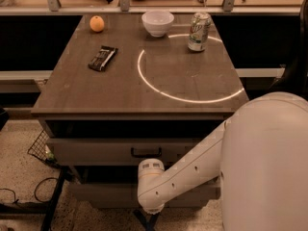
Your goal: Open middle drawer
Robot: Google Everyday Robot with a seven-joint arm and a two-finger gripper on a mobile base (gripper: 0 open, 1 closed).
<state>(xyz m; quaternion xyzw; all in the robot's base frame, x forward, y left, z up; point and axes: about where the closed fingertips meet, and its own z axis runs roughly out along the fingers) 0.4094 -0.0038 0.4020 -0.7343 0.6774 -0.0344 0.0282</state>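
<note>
Across the upper frame, an orange, white bowl, can and dark packet are set on the brown tabletop — the gripper is seen at bottom centre.

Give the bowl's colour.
The bowl is white, camera view; the gripper hangs low before the cabinet.

Orange, white bowl, soda can along far edge of tabletop; dark packet nearer, left
</note>
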